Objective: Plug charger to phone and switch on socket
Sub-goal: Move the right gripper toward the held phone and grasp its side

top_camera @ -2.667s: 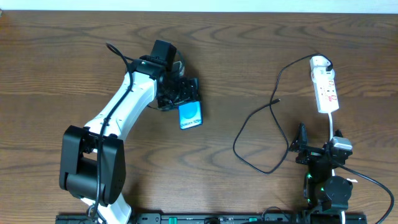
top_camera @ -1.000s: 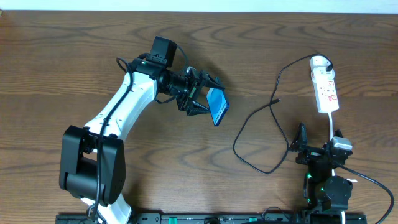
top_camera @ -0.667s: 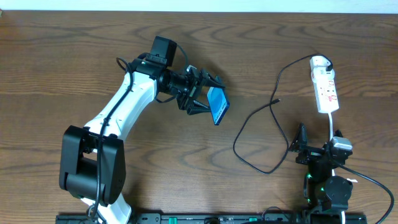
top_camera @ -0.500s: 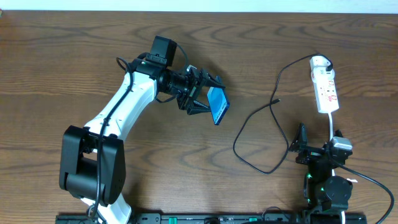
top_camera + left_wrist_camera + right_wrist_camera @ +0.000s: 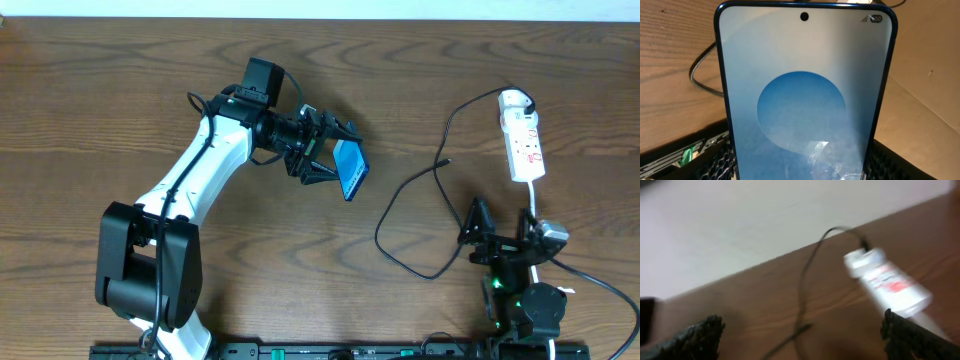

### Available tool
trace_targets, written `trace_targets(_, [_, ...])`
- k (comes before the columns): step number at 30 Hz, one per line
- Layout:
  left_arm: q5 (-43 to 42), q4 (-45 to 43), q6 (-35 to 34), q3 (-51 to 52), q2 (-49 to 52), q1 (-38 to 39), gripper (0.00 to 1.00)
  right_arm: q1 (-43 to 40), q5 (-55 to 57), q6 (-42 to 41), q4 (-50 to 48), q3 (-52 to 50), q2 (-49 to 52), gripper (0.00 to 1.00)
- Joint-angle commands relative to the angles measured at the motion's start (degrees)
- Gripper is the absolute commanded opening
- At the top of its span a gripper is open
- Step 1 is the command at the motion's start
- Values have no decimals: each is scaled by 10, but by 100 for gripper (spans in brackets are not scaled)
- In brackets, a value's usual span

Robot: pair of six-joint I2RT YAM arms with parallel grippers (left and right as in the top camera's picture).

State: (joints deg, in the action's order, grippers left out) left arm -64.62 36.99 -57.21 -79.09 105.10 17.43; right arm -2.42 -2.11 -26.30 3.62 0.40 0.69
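1. While the left gripper [image 5: 335, 155] is clamped on the phone [image 5: 351, 168], holding it off the table [image 5: 100, 90] and tilted on edge, the right gripper [image 5: 801, 325] sits near the table's front edge with its jaws spread wide and nothing between them.
2. The charger [image 5: 381, 232] leaves the far rounded end of the socket [image 5: 523, 140] and sweeps a wide loop over the wood between the phone and the right gripper. Its plug tip [image 5: 446, 160] lies on the table between phone and socket, apart from both grippers.
3. The socket lies at the far right, and its white cord [image 5: 533, 196] runs from its near end down towards the right arm.
4. Half a second ago the right gripper pointed more squarely at the socket; it has since swung a little to the left. The left arm and the phone have not moved in the last second. Nearly three seconds ago the phone lay lower and further left, screen up, under the gripper.
5. The right wrist view is smeared by motion, so the socket's red marks are only blurs. In the left wrist view the phone fills the frame, its lower end is cut off, and the dark pads [image 5: 715, 161] show only at its sides. The plug tip is too small overhead to make out its shape.
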Motion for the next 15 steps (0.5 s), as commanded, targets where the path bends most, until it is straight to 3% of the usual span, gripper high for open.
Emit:
trace_targets(1, [-24,-3,-3,-3,-11,0,64,4,-69,-200,0,-1,-2,99])
trace_targets(10, [-24,-3,-3,-3,-11,0,64,4,-43,-219,0,-1,-2,99])
trace_targets(15, [-24,-3,-3,-3,-11,0,64,4,-83,-219,-4,-1,-2,99])
